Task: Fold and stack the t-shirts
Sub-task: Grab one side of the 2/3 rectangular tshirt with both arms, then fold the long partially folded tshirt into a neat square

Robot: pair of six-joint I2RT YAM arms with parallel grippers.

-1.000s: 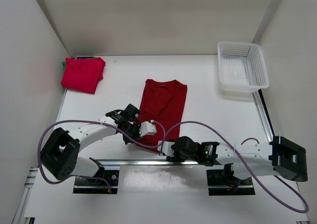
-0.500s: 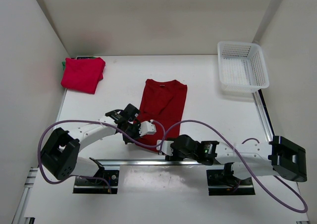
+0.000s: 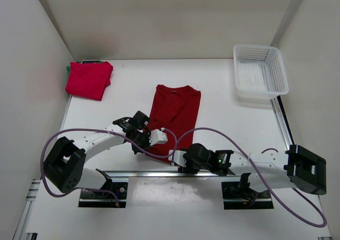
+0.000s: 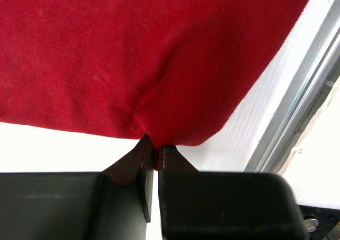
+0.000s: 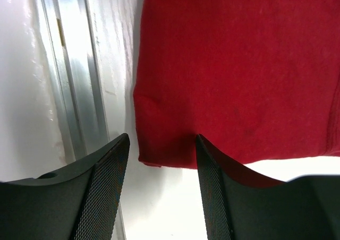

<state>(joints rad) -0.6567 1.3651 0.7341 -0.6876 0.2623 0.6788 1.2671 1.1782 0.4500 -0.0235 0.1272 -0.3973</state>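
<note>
The red cotton t-shirt (image 3: pixel 175 110) lies flat in the middle of the white table (image 3: pixel 228 118). Its sleeves are folded in so it forms a long strip, with the collar at the far end. A dark mark inside the collar is too small to read. In the top view the arms hide part of its near hem.

The left gripper (image 4: pixel 154 151) has its jaws almost together, pinching the near left corner of the hem into a pucker. The right gripper (image 5: pixel 162 140) stands wide, its mesh-textured fingers (image 5: pixel 101 197) on either side of the near right corner, just beside the aluminium rail (image 5: pixel 69 91). Whether they touch the cloth cannot be told.

In the far left corner a second red t-shirt (image 3: pixel 88 79) lies folded on a green t-shirt (image 3: pixel 68 69), of which only a sliver shows. That makes two red shirts and one green. One white plastic mesh basket (image 3: pixel 256 47) stands at the far right.
</note>
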